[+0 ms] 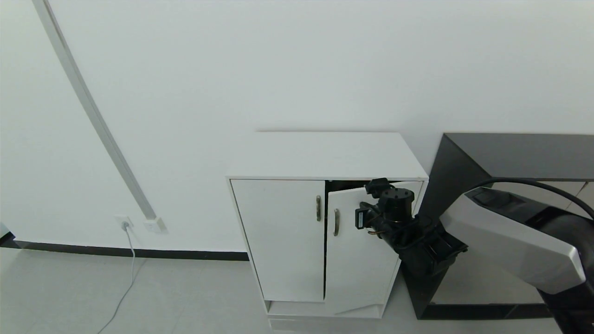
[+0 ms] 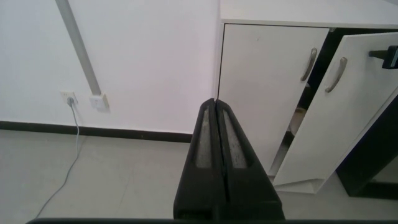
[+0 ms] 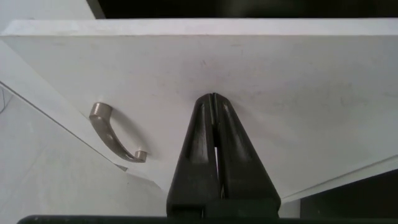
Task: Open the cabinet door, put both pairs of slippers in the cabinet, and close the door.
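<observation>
Right wrist view: right gripper [image 3: 215, 99] pinched shut on nothing, tips against the ajar right cabinet door [image 3: 292, 62]. Door looks light, stiff, slick-faced, so I'd push the flat panel rather than hook the curved handle [image 3: 115, 134].

White cabinet [image 1: 325, 155], centre; dull bronze-grey handles [image 1: 318, 208]; black unit [image 1: 510, 153], right; black skirting stripe [image 1: 139, 253], lower left.

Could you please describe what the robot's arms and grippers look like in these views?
The right arm has a pale grey angular shell, then black wrist housings with a round black cap and a black cable arching over it. The left gripper and right gripper each have long black tapering fingers; the left's carry grey pads.
</observation>
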